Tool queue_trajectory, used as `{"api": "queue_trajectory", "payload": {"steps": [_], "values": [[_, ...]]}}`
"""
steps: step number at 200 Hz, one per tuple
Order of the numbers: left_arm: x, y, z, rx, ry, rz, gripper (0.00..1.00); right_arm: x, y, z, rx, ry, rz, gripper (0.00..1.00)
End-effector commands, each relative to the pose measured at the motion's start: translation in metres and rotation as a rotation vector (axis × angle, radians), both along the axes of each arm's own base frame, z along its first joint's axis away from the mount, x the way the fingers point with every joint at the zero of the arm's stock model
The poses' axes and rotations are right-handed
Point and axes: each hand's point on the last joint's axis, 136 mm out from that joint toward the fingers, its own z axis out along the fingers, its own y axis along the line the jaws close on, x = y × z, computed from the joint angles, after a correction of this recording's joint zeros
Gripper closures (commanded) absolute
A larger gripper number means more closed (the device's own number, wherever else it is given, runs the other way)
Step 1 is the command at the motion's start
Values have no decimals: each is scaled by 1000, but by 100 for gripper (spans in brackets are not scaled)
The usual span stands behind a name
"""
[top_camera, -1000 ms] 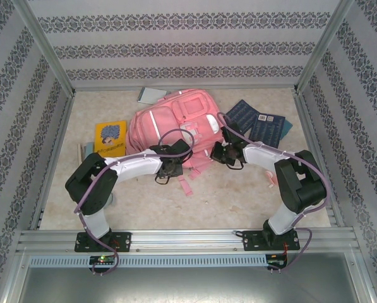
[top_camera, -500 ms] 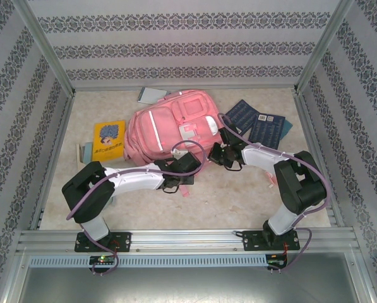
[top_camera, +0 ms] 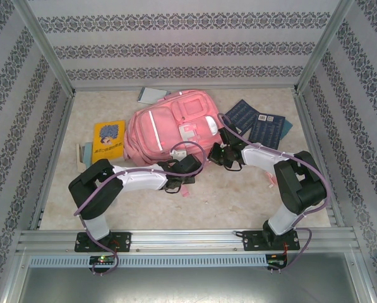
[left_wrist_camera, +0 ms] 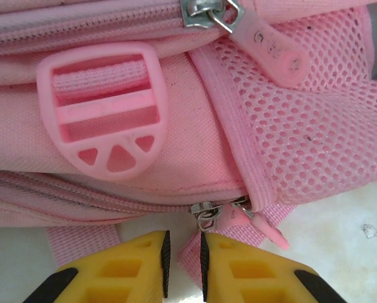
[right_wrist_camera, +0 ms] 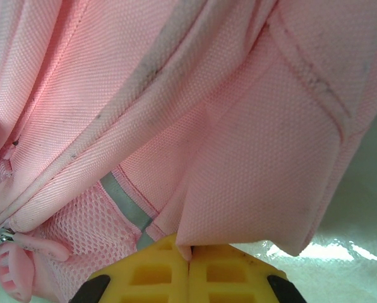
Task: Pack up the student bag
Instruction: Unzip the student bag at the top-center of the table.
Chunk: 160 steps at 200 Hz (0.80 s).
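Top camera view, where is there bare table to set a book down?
Bare table lies in the strip between the student bag and the near edge, and in the far left corner. Crowded: yellow book left, blue booklets right of the bag.

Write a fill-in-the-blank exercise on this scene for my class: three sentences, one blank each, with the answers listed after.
The student bag is coloured ____. The yellow book lies on the table to the ____ of the bag. The ____ arm has its fingers shut on the bag's fabric.
Missing words: pink; left; right.
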Motion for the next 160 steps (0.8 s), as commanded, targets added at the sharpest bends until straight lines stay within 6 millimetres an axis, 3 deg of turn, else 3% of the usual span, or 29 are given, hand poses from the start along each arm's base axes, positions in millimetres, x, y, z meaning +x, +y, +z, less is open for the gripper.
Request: {"api": "queue_trajectory", "payload": {"steps": [1,111,160], "values": [[7,-2,-3,-60,-16,55,76,-18,13,-2,39,48,50,100],[24,-8,-4,-140,-10,116,77,-24,18,-3,31,48,71,100],[28,4,-5,-141,-16,156,76,-25,17,-4,31,49,74,100]]}}
